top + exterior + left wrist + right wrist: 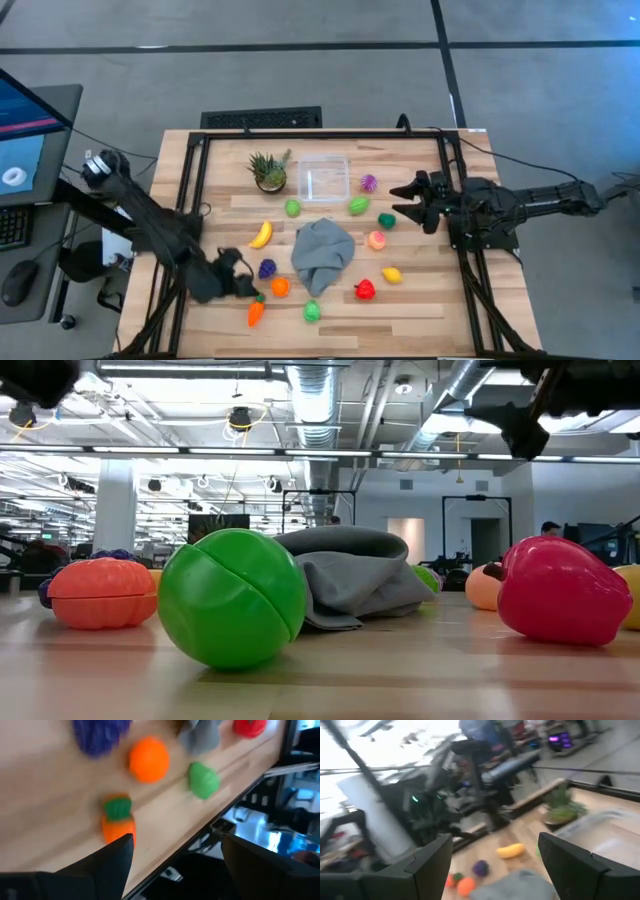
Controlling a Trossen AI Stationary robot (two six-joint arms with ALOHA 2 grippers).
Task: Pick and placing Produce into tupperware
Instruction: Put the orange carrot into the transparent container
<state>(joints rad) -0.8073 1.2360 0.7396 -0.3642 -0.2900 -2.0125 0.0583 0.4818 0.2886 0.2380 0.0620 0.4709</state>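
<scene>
High view, nearest edge first: the left gripper (250, 287) sits low at lower left of the frame, its arm slanting down from the upper left, fingers spread and holding nothing, just beside the carrot (256, 312) and the orange ball (279, 288). Purple grapes (267, 268), a banana (261, 235) and a green ball (312, 311) lie near. A grey cloth (323, 254) fills the centre. At right, the right gripper (406, 201) hangs with fingers parted and empty. Farther up, the clear tupperware (325, 179) shows nothing inside, beside a potted plant (269, 171). No writing is readable.
</scene>
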